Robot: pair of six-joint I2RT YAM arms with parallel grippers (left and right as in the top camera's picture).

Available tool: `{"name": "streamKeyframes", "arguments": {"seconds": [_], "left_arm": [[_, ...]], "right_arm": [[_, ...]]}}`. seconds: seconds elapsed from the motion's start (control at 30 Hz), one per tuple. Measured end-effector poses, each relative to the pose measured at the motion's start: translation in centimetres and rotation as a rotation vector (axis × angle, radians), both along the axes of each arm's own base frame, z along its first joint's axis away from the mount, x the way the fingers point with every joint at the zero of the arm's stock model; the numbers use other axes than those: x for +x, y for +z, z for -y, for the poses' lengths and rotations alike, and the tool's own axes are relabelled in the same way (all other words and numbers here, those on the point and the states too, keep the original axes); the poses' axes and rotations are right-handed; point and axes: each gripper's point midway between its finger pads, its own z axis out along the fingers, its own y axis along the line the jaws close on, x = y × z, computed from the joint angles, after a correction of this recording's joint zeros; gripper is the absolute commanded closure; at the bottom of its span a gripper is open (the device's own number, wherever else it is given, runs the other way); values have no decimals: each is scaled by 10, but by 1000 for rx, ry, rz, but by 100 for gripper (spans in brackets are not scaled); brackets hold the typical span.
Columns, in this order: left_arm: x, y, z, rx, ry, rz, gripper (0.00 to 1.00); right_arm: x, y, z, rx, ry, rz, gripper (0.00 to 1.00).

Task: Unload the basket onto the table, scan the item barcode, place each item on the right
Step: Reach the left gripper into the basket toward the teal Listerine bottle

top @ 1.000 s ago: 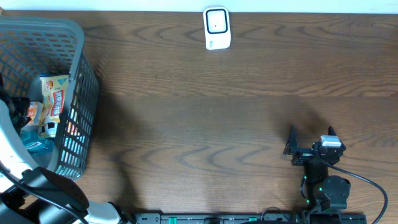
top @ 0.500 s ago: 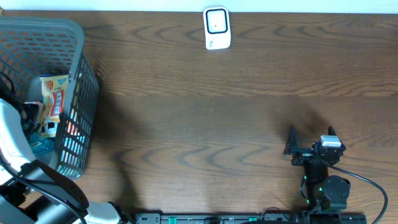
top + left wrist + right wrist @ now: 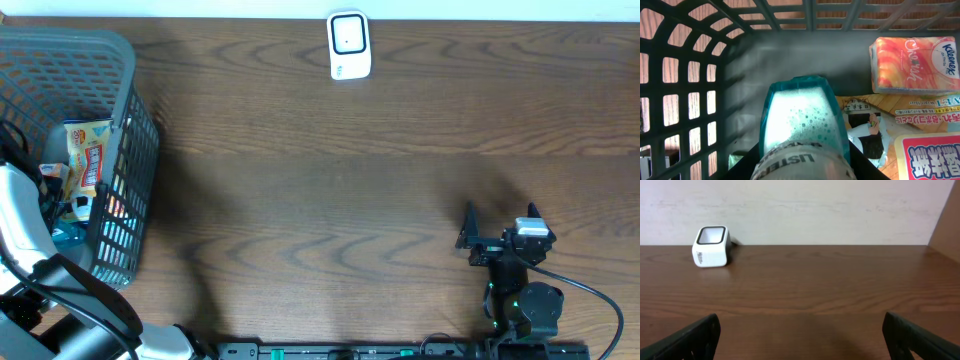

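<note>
Right now the L end effector [image 3: 804,152] is down inside the basket [image 3: 130,90], which stands at the L end of the bench [image 3: 330,180]. Its fingers are clamped on either side of a teal bottle [image 3: 802,120]. The bottle holds bubbly liquid, and part of a label reading "LISTER" shows at the bottom of the wrist view. It sits low in the basket, near the mesh wall on the L of that view.

Other stuff in there, R of the bottle:
- orange Kleenex pack [image 3: 915,65] against the far wall
- flat packet w/ Japanese print [image 3: 875,117] just beside the bottle, partly under it
- the same packet's pink label [image 3: 932,160] in the lower R corner, cut off by the frame

From overhead, the L arm hides part of the bottle.

The R end effector [image 3: 500,212] is at the front R of the bench, jaws wide apart, nothing btwn them, pointing toward the far edge.

The scanner [image 3: 349,45], white w/ a dark window, stands at the far edge around mid-bench. It's well apart from the basket and both arms.
</note>
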Motion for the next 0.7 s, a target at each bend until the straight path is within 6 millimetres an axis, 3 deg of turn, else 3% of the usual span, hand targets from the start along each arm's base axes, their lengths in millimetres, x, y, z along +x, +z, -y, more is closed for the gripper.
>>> {"name": "streamKeyframes", "arguments": {"seconds": [0.17, 0.3, 0.57, 0.7], "left_arm": [[-1, 2, 2, -4, -7, 2, 73], [2, 22, 6, 16, -21, 70, 73], [15, 135, 30, 163, -108, 467, 73], [17, 176, 53, 186, -176, 635, 73]], "right_arm": [[0, 0, 0, 0, 0, 0, 1], [0, 0, 0, 0, 0, 0, 1], [0, 0, 0, 0, 0, 0, 1], [0, 0, 0, 0, 0, 0, 1]]}}
